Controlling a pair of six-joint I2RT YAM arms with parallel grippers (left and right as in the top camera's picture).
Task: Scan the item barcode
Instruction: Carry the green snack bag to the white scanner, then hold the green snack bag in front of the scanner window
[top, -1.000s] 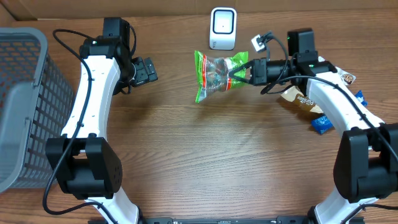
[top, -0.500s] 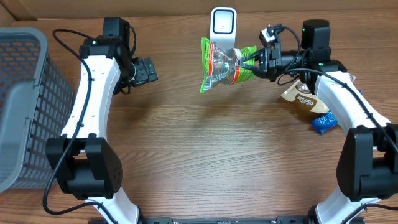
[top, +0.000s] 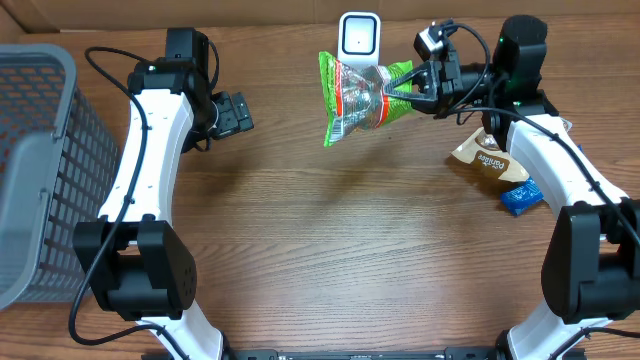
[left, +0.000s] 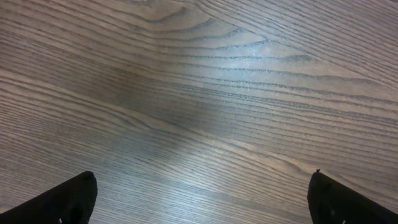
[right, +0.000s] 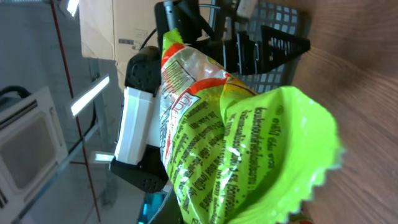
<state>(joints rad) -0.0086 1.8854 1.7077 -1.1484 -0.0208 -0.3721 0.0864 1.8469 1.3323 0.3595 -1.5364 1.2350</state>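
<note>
Centre: the bench is bare wood between the two arms, with wide room to pass.
Left edge: a grey basket walls it off.
Far edge: the scanner stands upright; the green bag hangs just in front of it, pinched by the right end effector.
Right side: a brown packet and a blue packet lie beneath the right arm.
Left end effector: fingers spread wide, only bare wood below.

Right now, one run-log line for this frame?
step: presenting item | right hand: shut on green snack bag, held up at scanner | left hand: open, empty
</note>
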